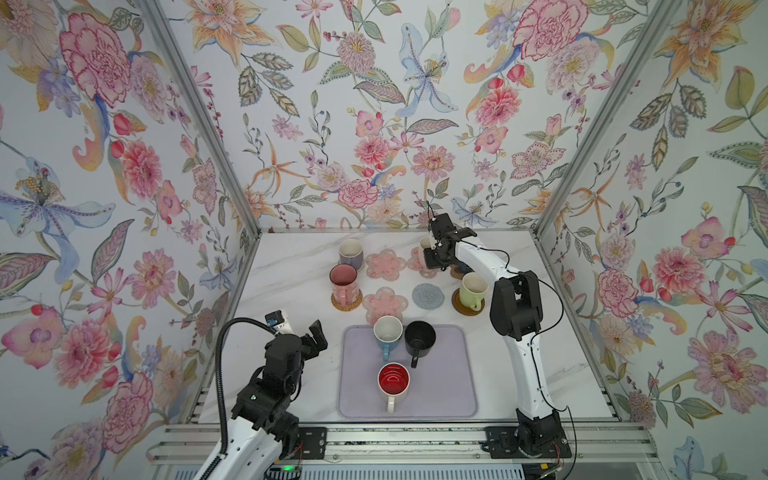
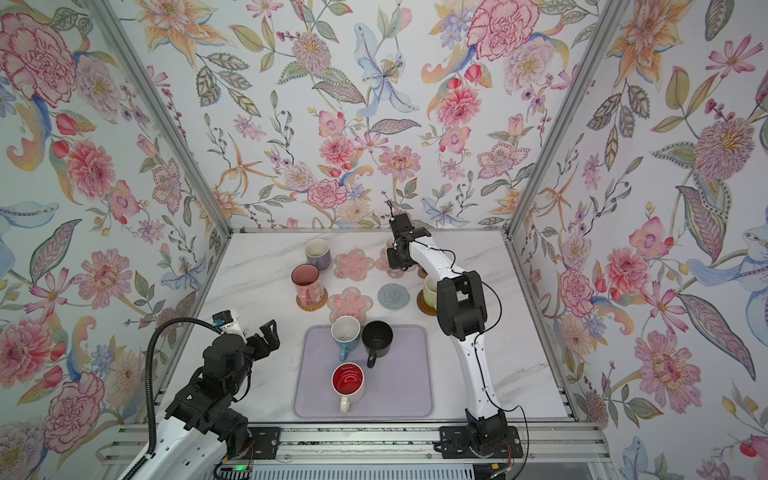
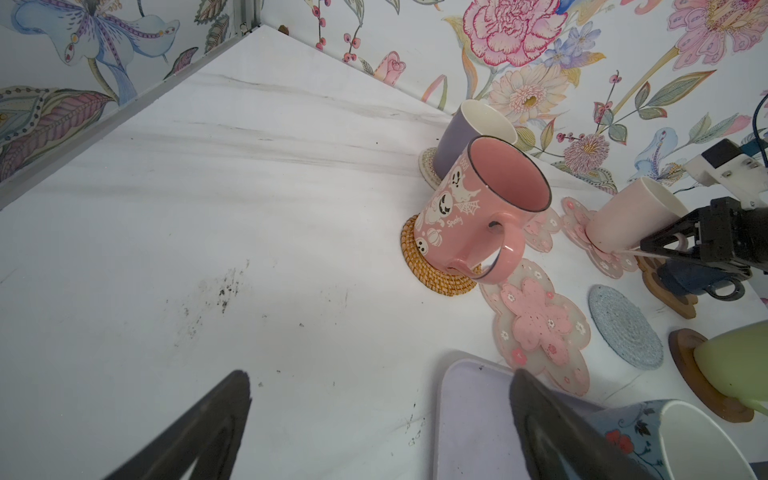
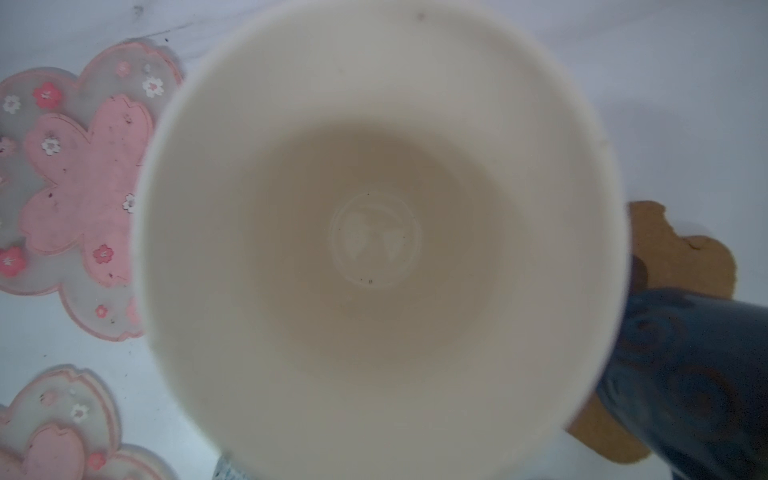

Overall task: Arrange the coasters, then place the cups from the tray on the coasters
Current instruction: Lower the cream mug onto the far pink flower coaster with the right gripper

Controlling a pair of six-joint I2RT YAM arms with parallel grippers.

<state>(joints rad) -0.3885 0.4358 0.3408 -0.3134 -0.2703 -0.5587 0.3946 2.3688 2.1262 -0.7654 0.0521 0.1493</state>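
The cream cup (image 3: 631,216) is down on the back-right flower coaster (image 3: 606,266), right beside the navy cup (image 4: 685,374) on the paw coaster (image 4: 681,253). The right gripper (image 3: 665,247) is clamped on its pink handle. Nearer in, the tray (image 1: 449,399) holds three mugs, and the left gripper (image 1: 318,332) hangs wide open, empty, just left of it.

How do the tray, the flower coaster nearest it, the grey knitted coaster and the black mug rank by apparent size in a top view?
1. tray
2. flower coaster nearest it
3. grey knitted coaster and black mug: they look about alike, and the mug's rim stands nearer the camera, so unranked.
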